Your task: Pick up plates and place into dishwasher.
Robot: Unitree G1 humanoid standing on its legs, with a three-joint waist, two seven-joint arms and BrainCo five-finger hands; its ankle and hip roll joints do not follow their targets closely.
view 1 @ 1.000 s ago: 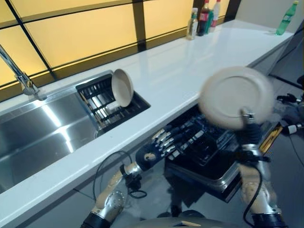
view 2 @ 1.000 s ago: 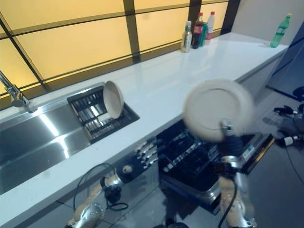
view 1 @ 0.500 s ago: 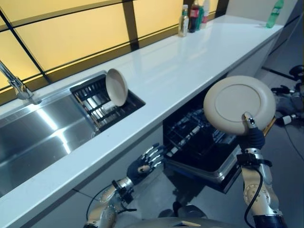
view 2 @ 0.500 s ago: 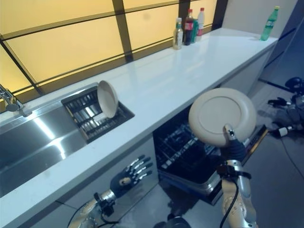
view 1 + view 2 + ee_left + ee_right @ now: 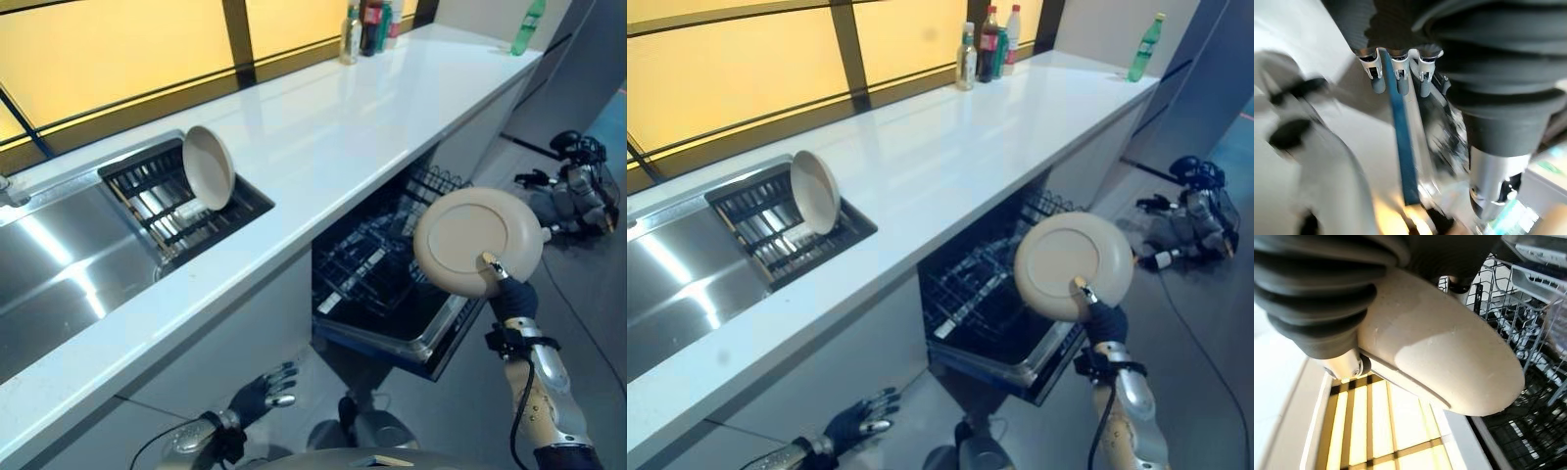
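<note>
— What is the right hand [image 5: 511, 296] doing?
— Its thumb and fingers pinch the rim of a beige plate [image 5: 478, 241], held upright on edge over the open dishwasher [image 5: 392, 294].

— And the left hand [image 5: 257, 394]?
— Low under the counter [image 5: 323, 147], fingers loosely straight, holding nothing.

— Anything else around?
— Wire racks below the plate. A second plate [image 5: 208, 167] leans in the sink rack [image 5: 181, 201], far left. Bottles [image 5: 364, 22] stand at the counter's far end.

I saw a white countertop [image 5: 362, 117] | steel sink [image 5: 49, 274] at its left end | bottles [image 5: 989, 39] by the amber window [image 5: 118, 49] | green bottle [image 5: 1143, 47] at the counter's far end
</note>
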